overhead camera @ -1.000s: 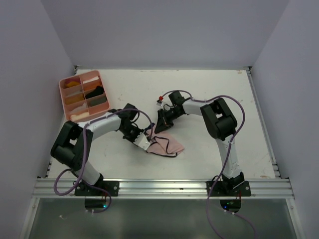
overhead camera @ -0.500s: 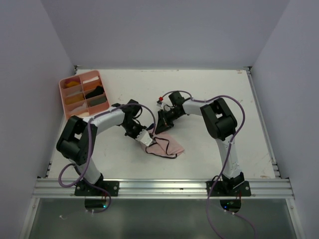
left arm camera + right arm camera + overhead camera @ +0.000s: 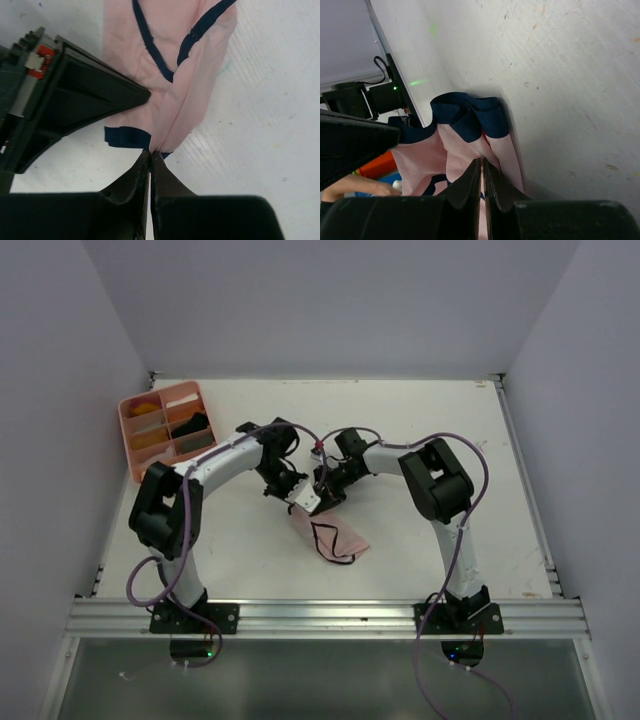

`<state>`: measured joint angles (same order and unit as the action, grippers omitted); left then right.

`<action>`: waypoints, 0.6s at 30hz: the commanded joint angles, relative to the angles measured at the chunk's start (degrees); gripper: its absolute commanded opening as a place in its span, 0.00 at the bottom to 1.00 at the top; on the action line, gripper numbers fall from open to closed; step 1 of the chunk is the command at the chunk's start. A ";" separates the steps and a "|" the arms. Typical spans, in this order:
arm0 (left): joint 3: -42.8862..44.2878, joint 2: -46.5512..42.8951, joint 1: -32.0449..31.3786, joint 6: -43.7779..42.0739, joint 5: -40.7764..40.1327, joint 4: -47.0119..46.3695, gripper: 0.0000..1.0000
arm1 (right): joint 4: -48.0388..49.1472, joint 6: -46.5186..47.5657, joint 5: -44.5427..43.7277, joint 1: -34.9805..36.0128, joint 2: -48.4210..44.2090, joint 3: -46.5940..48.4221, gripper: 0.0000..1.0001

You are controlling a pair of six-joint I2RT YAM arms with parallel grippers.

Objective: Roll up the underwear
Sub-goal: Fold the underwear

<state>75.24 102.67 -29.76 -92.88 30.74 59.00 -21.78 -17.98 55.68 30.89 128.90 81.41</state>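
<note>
Pink, dark-edged, lying on the surface [image 3: 430, 420]: pinching the far edge of the underwear [image 3: 352, 538] with left fingers [image 3: 132, 184] and right fingers [image 3: 466, 189] both closed on cloth side by side, apparently starting the roll; calls next for turning that edge over toward the loose near end.

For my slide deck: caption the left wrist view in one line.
Left tool pinched shut on the dark-edged hem of the pale pink underwear, right tool touching the cloth alongside.
</note>
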 commanded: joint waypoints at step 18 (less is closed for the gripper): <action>3.60 10.18 -2.58 16.32 3.98 -12.30 0.04 | -0.02 1.89 -2.51 1.36 -1.11 -2.04 0.11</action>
<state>81.21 112.62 -30.94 -81.38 34.26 53.67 -20.91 -17.98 56.97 31.51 128.81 80.38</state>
